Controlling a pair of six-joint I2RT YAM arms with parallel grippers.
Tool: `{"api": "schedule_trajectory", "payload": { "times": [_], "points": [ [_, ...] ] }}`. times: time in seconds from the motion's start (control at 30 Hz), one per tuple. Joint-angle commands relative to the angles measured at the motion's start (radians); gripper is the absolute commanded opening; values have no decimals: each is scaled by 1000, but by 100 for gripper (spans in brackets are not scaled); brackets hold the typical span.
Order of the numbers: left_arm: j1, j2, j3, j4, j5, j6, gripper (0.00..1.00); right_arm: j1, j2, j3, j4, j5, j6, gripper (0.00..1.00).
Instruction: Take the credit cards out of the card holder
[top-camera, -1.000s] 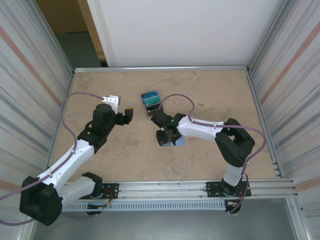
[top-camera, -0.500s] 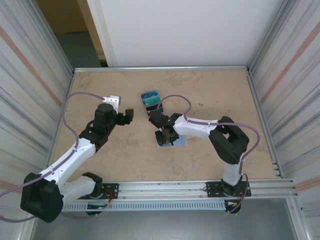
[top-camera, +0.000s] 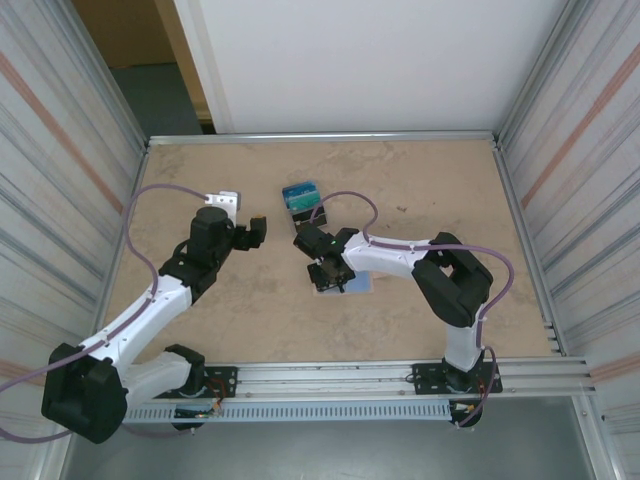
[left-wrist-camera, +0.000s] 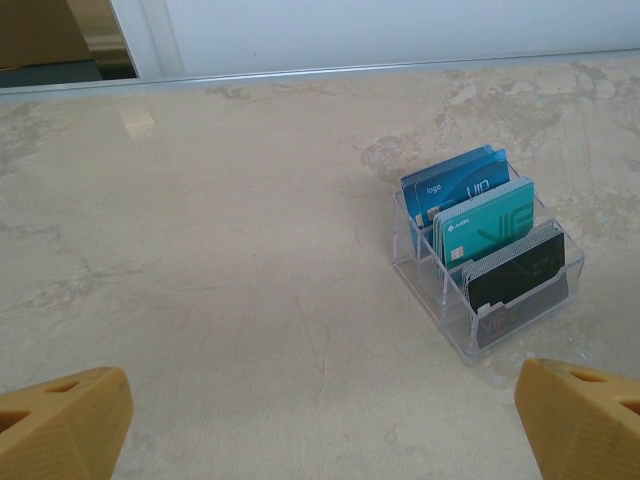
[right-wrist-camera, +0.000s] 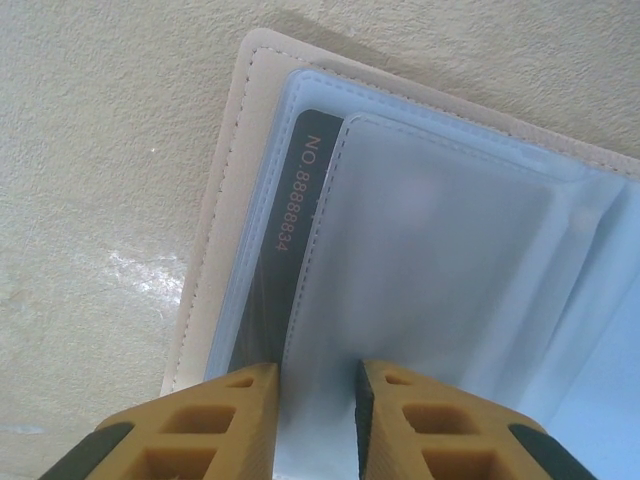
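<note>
The card holder (right-wrist-camera: 215, 230) lies open on the table, tan with a pale-blue lining, and appears under my right gripper (top-camera: 322, 268) as a pale patch (top-camera: 358, 284). A dark credit card (right-wrist-camera: 270, 270) printed with a number sits in a clear sleeve. My right gripper (right-wrist-camera: 318, 400) is pressed down on the sleeve beside that card, its jaws a narrow gap apart with lining between them. Blue (left-wrist-camera: 455, 185), teal (left-wrist-camera: 490, 225) and black (left-wrist-camera: 515, 268) credit cards stand in a clear rack (left-wrist-camera: 455, 335). My left gripper (left-wrist-camera: 320, 420) hovers wide open and empty, near side of the rack.
The clear rack (top-camera: 300, 197) stands just behind the right gripper, mid-table. My left gripper (top-camera: 258, 230) hangs left of it. Metal walls close the table on the left and right, and a white panel stands at the back. Bare table lies on the far right.
The right gripper's jaws have drawn closer together over the card holder, and the right arm has shifted slightly left. The left arm has stayed in place, open.
</note>
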Motion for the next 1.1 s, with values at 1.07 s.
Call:
{"api": "schedule_trajectory", "payload": {
  "times": [1.07],
  "points": [
    [-71,-76,49,18,-16,19,99,-96,-243,-145,20,1,-24,30]
  ]
}}
